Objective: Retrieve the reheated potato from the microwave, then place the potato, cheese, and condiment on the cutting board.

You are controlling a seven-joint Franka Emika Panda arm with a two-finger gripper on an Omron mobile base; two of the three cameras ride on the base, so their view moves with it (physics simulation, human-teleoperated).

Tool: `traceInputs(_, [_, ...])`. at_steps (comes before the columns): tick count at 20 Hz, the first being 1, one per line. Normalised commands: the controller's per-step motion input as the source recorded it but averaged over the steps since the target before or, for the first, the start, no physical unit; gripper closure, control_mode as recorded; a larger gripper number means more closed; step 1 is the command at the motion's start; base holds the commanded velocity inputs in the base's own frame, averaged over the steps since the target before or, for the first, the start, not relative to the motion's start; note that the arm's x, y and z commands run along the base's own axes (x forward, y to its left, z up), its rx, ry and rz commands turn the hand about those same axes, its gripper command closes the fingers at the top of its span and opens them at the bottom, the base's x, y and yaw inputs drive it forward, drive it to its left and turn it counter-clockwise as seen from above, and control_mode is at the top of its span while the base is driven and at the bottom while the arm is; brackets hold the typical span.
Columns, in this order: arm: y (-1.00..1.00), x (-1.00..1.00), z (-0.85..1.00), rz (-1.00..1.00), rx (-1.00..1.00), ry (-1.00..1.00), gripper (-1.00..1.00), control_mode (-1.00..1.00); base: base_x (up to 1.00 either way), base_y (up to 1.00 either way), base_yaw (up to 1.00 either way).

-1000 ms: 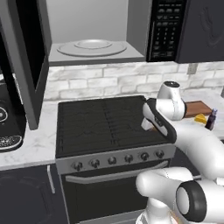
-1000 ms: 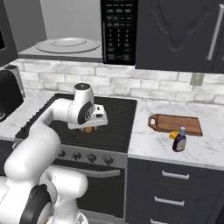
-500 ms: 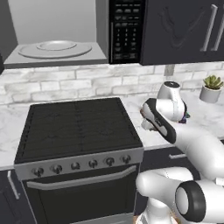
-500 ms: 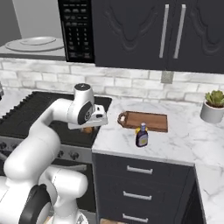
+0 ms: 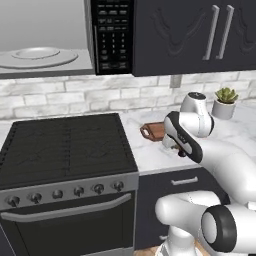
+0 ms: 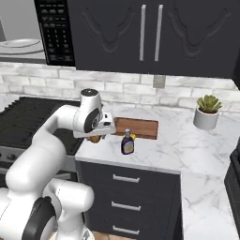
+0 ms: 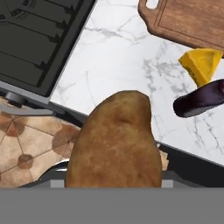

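My gripper (image 6: pixel 96 136) is shut on the brown potato (image 6: pixel 95 139), which hangs over the counter's front edge just right of the stove. In the hand view the potato (image 7: pixel 116 144) looms large between the fingertips. The reddish-brown cutting board (image 6: pixel 136 127) lies bare on the counter behind, a little to the right. The yellow cheese (image 7: pixel 203 64) wedge and the dark condiment (image 6: pixel 127 143) bottle stand on the marble beside the board's near edge. The microwave (image 5: pixel 112 35) hangs open at upper left, a plate on its glass turntable (image 5: pixel 40 56).
The black stove (image 5: pixel 65 145) fills the left side. A potted plant (image 6: pixel 208 111) stands at the back right of the marble counter (image 6: pixel 187 150). Dark cabinets (image 6: pixel 150 35) hang above, and drawers (image 6: pixel 124 187) sit below the counter edge.
The base has driven right, so both base views slid from the stove toward the counter with the board. The arm keeps the same pose with the potato still held.
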Motion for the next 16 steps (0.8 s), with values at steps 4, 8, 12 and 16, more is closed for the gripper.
traceInputs(4, [0.00, 0.00, 0.00, 0.00, 0.00, 0.00, 1.00, 1.00, 0.20, -0.25, 0.03])
traceInputs(8, [0.00, 0.00, 0.00, 0.00, 0.00, 0.00, 1.00, 1.00, 0.29, -0.35, 0.00])
traceInputs(12, [0.00, 0.00, 0.00, 0.00, 0.00, 0.00, 1.00, 1.00, 0.33, -0.49, 0.00])
traceInputs(16, [0.00, 0.00, 0.00, 0.00, 0.00, 0.00, 1.00, 1.00, 0.39, -0.41, 0.00])
